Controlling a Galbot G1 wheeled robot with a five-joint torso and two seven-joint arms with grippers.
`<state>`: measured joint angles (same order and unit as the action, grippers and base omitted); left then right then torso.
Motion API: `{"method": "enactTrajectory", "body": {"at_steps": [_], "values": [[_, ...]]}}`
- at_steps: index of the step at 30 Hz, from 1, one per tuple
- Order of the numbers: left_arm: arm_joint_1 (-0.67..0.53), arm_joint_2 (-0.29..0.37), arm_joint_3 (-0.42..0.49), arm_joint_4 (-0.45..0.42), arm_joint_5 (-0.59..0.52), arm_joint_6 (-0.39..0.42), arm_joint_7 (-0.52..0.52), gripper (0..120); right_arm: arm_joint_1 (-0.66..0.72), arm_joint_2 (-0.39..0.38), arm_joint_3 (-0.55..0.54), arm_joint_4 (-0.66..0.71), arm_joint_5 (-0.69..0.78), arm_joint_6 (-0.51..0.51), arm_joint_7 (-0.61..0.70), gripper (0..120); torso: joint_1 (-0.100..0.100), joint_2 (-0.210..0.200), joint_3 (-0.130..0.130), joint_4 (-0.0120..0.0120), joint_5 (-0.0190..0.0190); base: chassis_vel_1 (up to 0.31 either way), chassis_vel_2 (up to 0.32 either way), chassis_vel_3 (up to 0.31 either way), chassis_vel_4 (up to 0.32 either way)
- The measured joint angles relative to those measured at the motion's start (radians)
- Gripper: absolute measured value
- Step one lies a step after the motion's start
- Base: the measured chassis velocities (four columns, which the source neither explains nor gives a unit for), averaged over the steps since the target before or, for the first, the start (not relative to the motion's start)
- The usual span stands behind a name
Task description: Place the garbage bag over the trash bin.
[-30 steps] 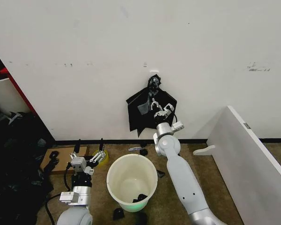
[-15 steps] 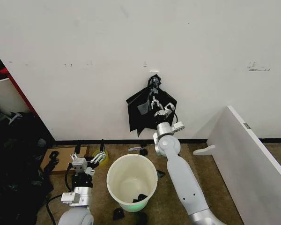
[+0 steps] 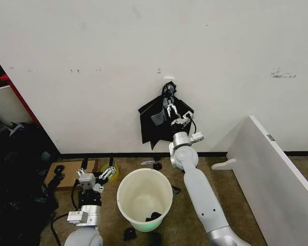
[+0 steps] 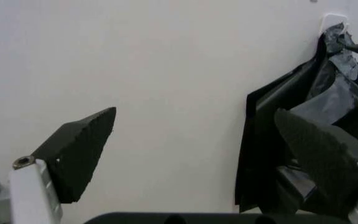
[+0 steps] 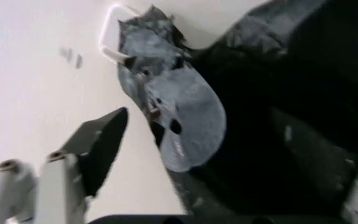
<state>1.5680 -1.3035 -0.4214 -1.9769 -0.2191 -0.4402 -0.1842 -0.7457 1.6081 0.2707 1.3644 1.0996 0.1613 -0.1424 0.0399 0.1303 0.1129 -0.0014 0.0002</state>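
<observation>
Garbage bags hung as a knotted black bundle [image 3: 161, 122] from a wall hook [image 3: 168, 81], so the right gripper [image 3: 171, 109] reached up against it, fingers spread around the film, apparently to peel one loose. Below stood the trash bin [image 3: 144, 199], unlined. Beside it the left gripper [image 3: 95, 171] waited, fingers apart.

Right gripper [image 3: 170, 110] raised against the hung black bundle [image 3: 155, 123], fingers seemingly spread; trash bin [image 3: 144, 199] below; left gripper [image 3: 96, 169] low
</observation>
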Motion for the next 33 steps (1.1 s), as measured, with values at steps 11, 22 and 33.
{"method": "enactTrajectory", "body": {"at_steps": [11, 22, 33], "values": [[0.006, -0.003, -0.002, 0.0, 0.005, -0.001, -0.009, 100, 0.02, 0.0, -0.003, -0.005, -0.007, 0.0, -0.018, 66, 0.0, 0.0, 0.0, -0.0001, 0.0, 0.0, 0.0, 0.0, 0.0], [0.017, -0.005, -0.001, -0.001, 0.009, -0.007, -0.014, 100, 0.007, 0.0, -0.017, -0.005, -0.027, 0.02, -0.035, 25, 0.0, 0.0, 0.0, 0.0, 0.0, 0.0, 0.0, 0.0, 0.0], [0.018, -0.007, 0.005, 0.008, 0.01, -0.018, -0.014, 100, -0.063, 0.0, -0.036, 0.06, -0.025, 0.039, -0.036, 0, 0.0, 0.0, 0.0, 0.0001, 0.0, 0.0, 0.0, 0.0, 0.0]]}}
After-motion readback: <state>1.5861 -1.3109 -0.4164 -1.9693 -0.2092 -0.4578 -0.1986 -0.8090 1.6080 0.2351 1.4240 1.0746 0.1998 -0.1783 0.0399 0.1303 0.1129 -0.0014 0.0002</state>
